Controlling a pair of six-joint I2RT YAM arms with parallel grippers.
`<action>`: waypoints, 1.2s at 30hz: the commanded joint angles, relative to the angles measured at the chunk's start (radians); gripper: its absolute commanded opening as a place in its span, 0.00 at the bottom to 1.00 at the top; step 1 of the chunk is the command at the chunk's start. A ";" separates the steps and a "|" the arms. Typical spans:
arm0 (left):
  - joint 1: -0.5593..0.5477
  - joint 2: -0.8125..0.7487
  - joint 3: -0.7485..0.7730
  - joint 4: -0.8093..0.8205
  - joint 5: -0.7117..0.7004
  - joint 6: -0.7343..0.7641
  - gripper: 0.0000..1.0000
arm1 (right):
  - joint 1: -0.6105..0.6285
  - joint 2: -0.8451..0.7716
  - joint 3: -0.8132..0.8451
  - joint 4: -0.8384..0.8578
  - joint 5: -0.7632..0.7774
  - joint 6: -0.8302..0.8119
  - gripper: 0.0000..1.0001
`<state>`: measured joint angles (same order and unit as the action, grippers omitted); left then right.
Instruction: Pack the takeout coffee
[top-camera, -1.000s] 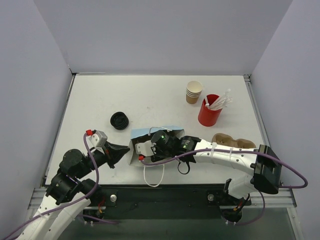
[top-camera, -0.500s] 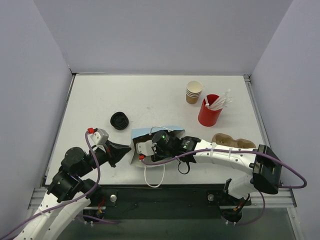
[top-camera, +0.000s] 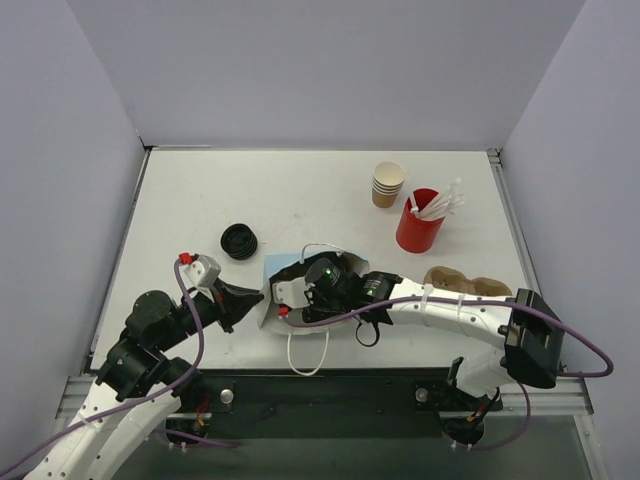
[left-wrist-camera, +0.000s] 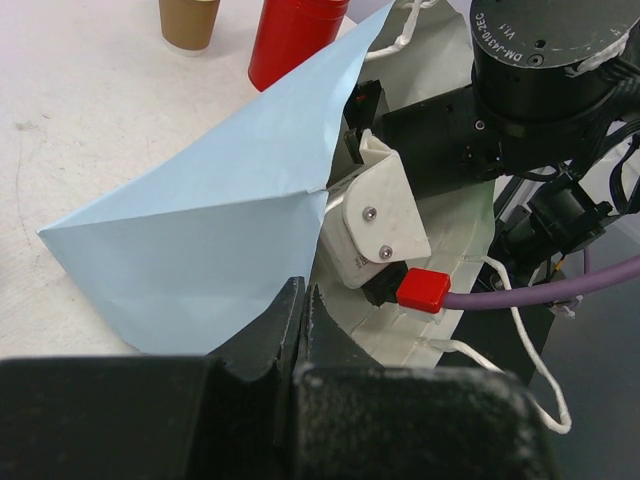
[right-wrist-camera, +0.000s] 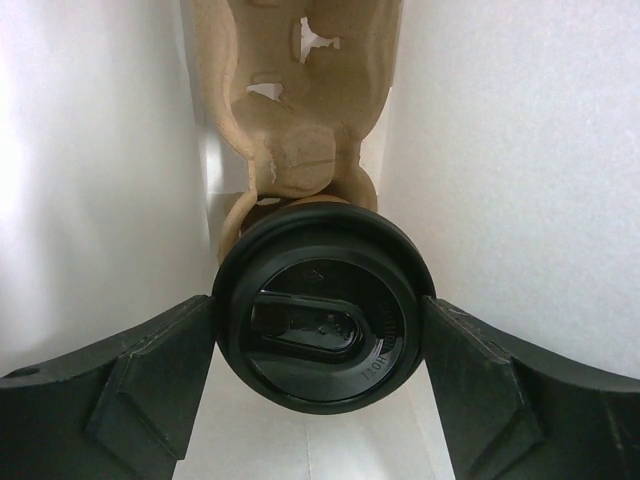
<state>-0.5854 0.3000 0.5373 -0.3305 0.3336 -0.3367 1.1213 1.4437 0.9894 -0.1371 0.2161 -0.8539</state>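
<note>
1. The white table (top-camera: 300, 190) carries everything, with the two arms rising from its near edge
2. The right arm (top-camera: 450, 310) stretches leftward across the front of the table, and its wrist goes into the mouth of the paper bag (top-camera: 280, 264)
3. The paper bag, pale blue outside and white inside, stands upright near the front middle, its cord handles trailing toward the near edge
4. A moulded pulp carrier (top-camera: 468, 283) lies on the table just beyond the right arm's forearm; a second pulp carrier (right-wrist-camera: 300, 130) sits deep inside the bag
5. A red cup (top-camera: 418, 228) holding white sticks stands at the far right, with a stack of brown cups (top-camera: 387, 185) just behind it
6. A stack of black lids (top-camera: 240, 241) sits left of the bag, apart from it
7. The takeout coffee (right-wrist-camera: 318, 320) is inside the bag, its black lid facing the right wrist camera, the inner carrier just past it
8. The right gripper (right-wrist-camera: 318, 345) has a finger close against each side of the lid's rim; I cannot tell whether they squeeze it
9. The left gripper (left-wrist-camera: 303, 305) has its fingers pressed together right at the bag's edge; whether paper is caught there I cannot tell
</note>
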 joint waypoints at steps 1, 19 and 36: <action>0.004 0.019 0.043 0.036 0.004 0.005 0.00 | -0.018 -0.026 0.015 -0.007 0.002 0.019 0.85; 0.004 0.036 0.052 0.042 -0.008 0.021 0.00 | -0.031 -0.075 0.009 0.031 0.089 0.053 0.94; 0.004 0.057 0.087 0.002 -0.030 0.030 0.00 | -0.023 -0.062 0.043 0.067 0.123 0.108 0.96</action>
<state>-0.5854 0.3546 0.5766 -0.3325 0.3073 -0.3202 1.1011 1.4120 0.9894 -0.1066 0.2783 -0.7834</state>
